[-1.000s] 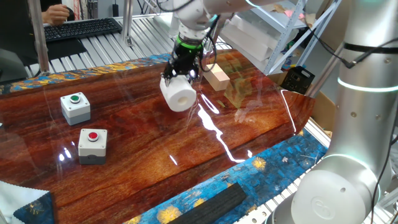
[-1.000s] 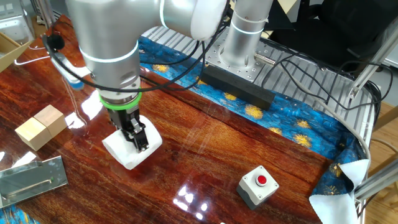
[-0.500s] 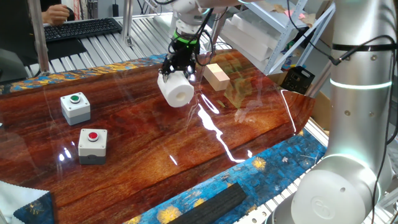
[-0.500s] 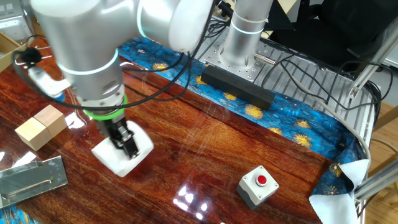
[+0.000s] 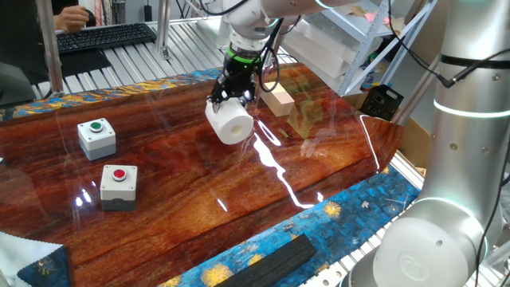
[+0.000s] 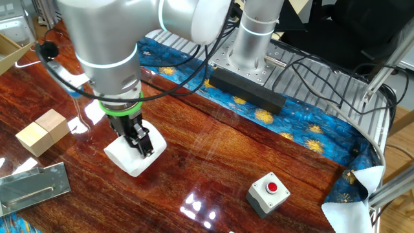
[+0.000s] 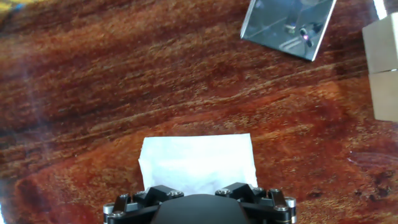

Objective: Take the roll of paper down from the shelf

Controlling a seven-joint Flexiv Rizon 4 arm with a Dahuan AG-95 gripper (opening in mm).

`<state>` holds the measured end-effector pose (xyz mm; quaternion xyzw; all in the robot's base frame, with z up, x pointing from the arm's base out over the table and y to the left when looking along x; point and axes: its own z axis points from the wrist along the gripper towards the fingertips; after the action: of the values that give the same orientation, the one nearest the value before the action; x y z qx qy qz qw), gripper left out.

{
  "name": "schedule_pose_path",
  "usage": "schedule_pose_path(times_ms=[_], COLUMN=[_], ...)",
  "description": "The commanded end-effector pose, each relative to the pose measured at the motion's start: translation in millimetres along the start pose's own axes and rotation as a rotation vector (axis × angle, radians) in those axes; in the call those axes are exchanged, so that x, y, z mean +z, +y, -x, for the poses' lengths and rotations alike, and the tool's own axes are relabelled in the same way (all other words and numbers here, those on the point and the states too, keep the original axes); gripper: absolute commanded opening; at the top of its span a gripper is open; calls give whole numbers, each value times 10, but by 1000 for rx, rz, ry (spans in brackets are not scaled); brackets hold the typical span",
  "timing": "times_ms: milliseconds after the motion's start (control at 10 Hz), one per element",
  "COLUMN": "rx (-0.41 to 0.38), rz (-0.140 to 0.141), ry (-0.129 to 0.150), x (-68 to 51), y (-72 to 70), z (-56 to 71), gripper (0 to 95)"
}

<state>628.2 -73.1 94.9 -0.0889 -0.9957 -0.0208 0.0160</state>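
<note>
The short, fat white roll of paper [image 5: 231, 123] is held by the black two-finger gripper [image 5: 232, 94], whose fingers are closed on the roll's upper part, one on each side of it. In the one fixed view the roll is seen tilted on its side, low over the glossy red-brown wooden table [image 5: 239, 207], beside the pale wooden block [image 5: 279, 100], which is used here as landmark. Compared with half a second ago, the gripper and roll have been shifted slightly away from the far edge and lowered, so that the roll again lies about where it was a second ago, in front of and to the left of the block. In the other fixed view the roll [image 6: 132, 154] is seen under the gripper [image 6: 140, 140], right of the block [image 6: 43, 131], and appears to be at or just above the table; contact cannot be told. In the hand view the roll [image 7: 198, 160] fills only a small part of the space ahead of the gripper [image 7: 199, 194]. The two white push-button boxes, green [image 5: 96, 137] and red [image 5: 118, 186], are unchanged, well apart from the block.
</note>
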Motion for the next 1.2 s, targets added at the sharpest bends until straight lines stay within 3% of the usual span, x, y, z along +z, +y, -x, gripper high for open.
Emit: schedule_pose_path(times_ms=[100,700,1200], rx=[-16,-67,-80], rz=[-7,-34,-32], ry=[6,4,-9], x=[-3,-4,32], y=[19,55,61], z=[-31,-179,-206], gripper=[0,0,0])
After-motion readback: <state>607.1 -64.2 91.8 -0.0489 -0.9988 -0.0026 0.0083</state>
